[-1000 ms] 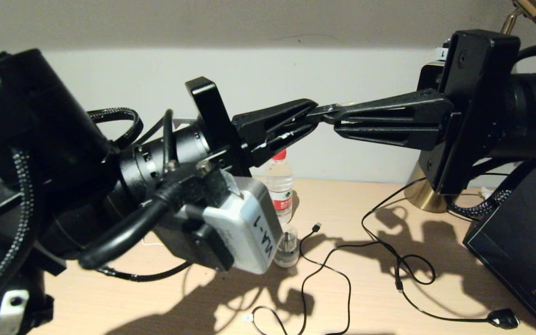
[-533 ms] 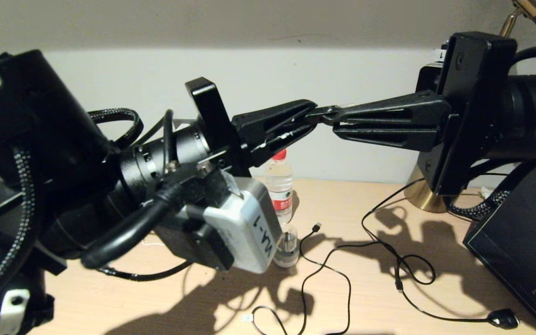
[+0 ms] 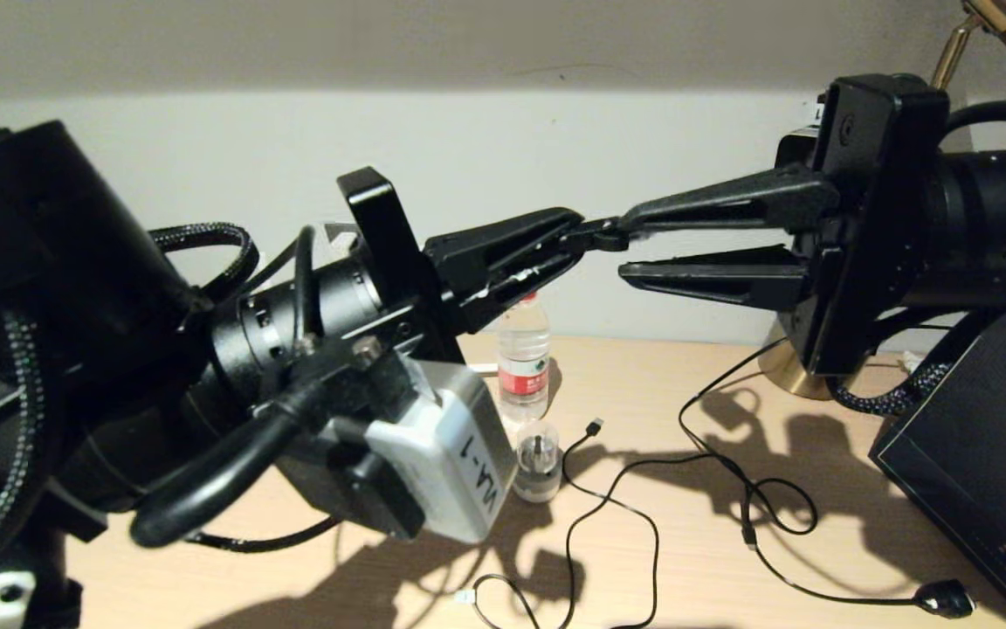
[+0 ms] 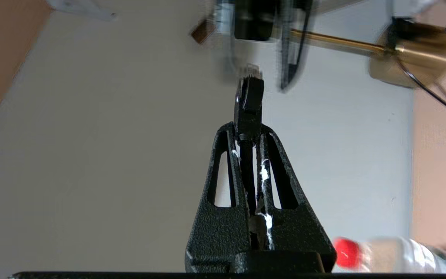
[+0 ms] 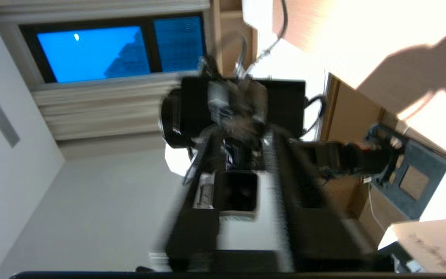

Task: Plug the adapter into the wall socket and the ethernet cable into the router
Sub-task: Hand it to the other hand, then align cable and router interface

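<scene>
The ethernet cable is pinched at its connector by the left gripper, raised well above the water bottle, with the clear tip protruding beyond the fingertips. The right gripper is spread, its upper finger just at the connector. The plug is judged light and rigid, its latch fragile, the cord limp; hold is best taken on the connector body. Adapter, socket and router are not seen.
</scene>
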Motion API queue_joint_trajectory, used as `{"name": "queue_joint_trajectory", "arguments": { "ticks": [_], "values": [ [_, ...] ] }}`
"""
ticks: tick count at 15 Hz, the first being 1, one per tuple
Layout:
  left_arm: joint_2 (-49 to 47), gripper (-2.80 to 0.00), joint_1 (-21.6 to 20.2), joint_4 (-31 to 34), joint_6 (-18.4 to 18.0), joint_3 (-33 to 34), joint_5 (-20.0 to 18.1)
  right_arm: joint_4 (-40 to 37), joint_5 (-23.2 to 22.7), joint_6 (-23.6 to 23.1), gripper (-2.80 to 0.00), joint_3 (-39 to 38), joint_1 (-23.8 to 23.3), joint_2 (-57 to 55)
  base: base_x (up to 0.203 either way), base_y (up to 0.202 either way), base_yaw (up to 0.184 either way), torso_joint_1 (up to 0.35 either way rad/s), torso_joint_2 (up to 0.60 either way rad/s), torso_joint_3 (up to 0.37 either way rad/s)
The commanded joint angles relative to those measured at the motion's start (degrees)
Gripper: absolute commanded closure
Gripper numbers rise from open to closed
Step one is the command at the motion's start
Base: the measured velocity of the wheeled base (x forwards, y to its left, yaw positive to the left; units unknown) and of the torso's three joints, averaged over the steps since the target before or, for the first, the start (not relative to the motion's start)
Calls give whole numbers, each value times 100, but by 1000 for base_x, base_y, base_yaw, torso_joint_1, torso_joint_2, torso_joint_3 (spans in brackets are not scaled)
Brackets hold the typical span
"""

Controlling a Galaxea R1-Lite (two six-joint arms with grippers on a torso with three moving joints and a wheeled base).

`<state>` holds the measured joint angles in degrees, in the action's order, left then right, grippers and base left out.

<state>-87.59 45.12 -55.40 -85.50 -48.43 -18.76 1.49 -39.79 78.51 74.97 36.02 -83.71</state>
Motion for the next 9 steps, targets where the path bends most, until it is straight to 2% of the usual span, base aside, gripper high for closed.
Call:
{"name": "queue_joint_trajectory", "arguments": {
  "ticks": [1, 3, 4, 5, 7, 8, 9],
  "values": [
    [94, 0, -2, -14, -45, 128, 42, 18, -29, 24, -280, 0, 1, 4, 0, 0, 0, 0, 0, 0],
    [171, 0, -10, 19, -30, 272, 89, 20, -37, -44, -280, -54, 10, 91, 0, 0, 0, 0, 0, 0],
    [241, 0, -45, 41, 43, 384, 231, 21, -29, -223, -280, -166, 9, 185, 0, 0, 0, 0, 0, 0],
    [372, 0, -181, 97, 390, 527, 411, 20, 9, -448, -280, -367, -2, 358, 0, 0, 0, 0, 0, 0],
    [675, 0, -755, 352, 1636, 899, 598, 15, 277, -916, -280, -846, -132, 904, 0, 0, 0, 0, 0, 0],
    [773, 0, -1167, 478, 2125, 1053, 648, 5, 635, -1255, -280, -1197, -207, 1186, 0, 0, 0, 0, 0, 0],
    [840, 0, -1619, 635, 2662, 1169, 670, -1, 1092, -1828, -280, -1604, -324, 1397, 0, 0, 0, 0, 0, 0]
  ]
}}
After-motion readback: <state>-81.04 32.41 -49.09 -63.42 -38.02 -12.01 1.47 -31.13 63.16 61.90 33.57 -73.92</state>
